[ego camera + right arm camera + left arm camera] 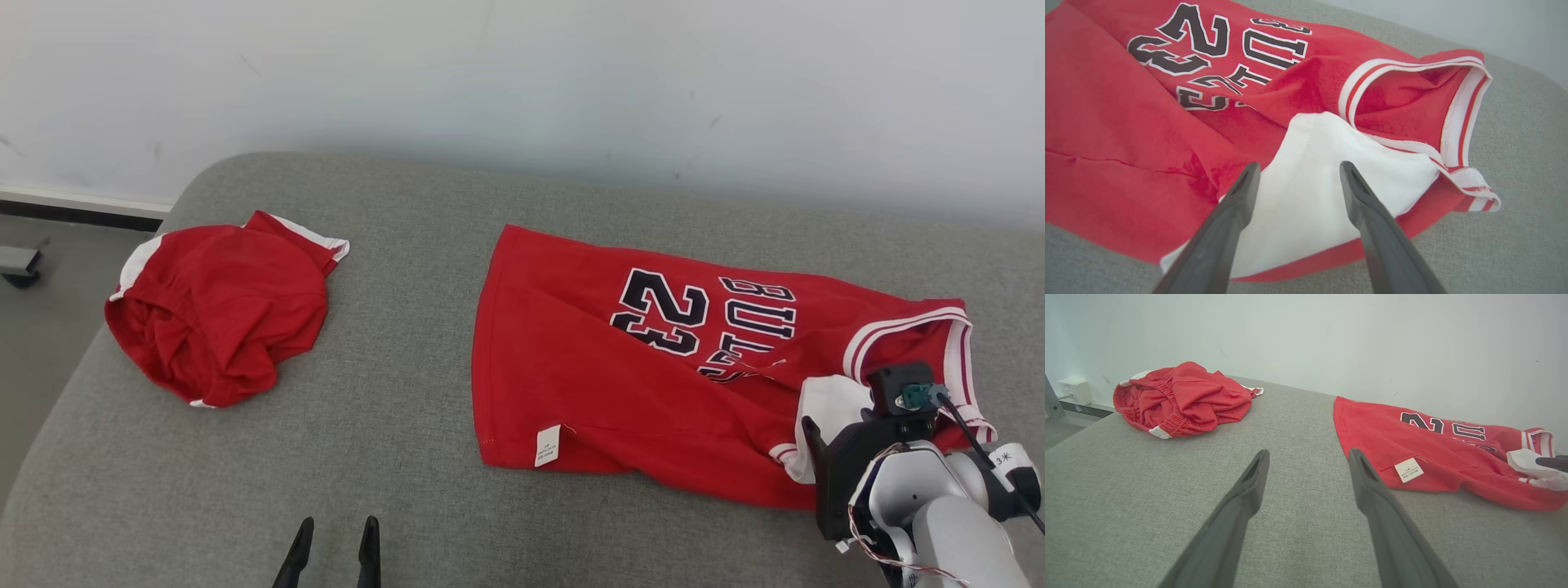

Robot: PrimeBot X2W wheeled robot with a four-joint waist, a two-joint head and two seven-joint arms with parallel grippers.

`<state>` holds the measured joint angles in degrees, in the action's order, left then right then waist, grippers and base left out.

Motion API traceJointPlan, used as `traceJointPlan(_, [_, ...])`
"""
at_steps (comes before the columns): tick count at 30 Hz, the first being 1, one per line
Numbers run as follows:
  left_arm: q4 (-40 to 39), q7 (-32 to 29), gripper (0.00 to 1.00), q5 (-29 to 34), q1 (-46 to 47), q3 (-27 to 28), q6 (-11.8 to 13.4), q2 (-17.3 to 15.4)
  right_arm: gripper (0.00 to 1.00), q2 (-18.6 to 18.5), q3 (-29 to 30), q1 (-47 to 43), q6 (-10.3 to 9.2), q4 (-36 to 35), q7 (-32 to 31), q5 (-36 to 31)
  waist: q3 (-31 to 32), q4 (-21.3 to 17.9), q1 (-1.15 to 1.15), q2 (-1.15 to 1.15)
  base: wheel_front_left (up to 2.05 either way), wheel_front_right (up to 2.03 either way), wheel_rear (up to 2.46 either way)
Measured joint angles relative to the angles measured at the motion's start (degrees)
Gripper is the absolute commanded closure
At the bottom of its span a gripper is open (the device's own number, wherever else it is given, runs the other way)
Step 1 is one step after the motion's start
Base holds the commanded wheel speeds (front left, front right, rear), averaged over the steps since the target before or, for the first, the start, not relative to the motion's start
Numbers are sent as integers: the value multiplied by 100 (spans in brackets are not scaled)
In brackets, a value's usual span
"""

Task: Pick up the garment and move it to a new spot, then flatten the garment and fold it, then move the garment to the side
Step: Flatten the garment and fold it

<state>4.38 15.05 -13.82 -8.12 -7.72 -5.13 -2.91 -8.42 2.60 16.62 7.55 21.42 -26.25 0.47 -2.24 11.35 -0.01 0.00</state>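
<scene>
Two red garments lie on the grey padded bench [408, 457]. A rumpled pair of shorts [216, 314] sits ahead of the left pincer [339, 527] and off to its left, well apart from it. That pincer stands with its fingers apart and nothing between them, low over bare bench.

Ahead of it and to its right lies the jersey [588, 367], which I take to be the garment in hand. Its hem is the nearer end, and a white care label [548, 445] there is the part closest to that pincer. The jersey lies mostly spread out, lettering up, but a ridge of cloth runs across the print. At its far end a white lining [1331, 175] is turned outward beside the striped trim [1457, 122] of an opening.

The right pincer [1299, 167] hangs directly over that white patch, fingers spread wide on either side of it and clamped on nothing. Whether the tips touch the cloth cannot be told.

As to progress, the pictures cannot say whether the jersey has already reached its new spot. Flattening looks partly done at best, since the ridge and the turned-out lining have yet to be smoothed. No fold has been made, and moving the garment aside comes after that. The right pincer seems placed to take the shoulder end first.
</scene>
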Motion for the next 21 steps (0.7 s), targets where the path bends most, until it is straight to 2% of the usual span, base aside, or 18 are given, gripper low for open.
traceJointPlan(10, [11,0,0,-48,1,-47,5,0,0,53,109,257,0,572,-53,-316,-93,224,1,1,0,0,0])
traceJointPlan(19, [11,0,0,-91,17,-68,9,0,0,25,308,283,0,738,-96,-660,-153,227,1,1,0,0,0])
traceJointPlan(20, [12,0,0,-91,18,-67,9,0,2,25,346,280,0,743,-94,-680,-153,221,1,1,0,0,0])
traceJointPlan(21, [13,0,0,-91,18,-67,9,0,15,31,393,278,0,743,-90,-717,-154,215,1,1,0,0,0])
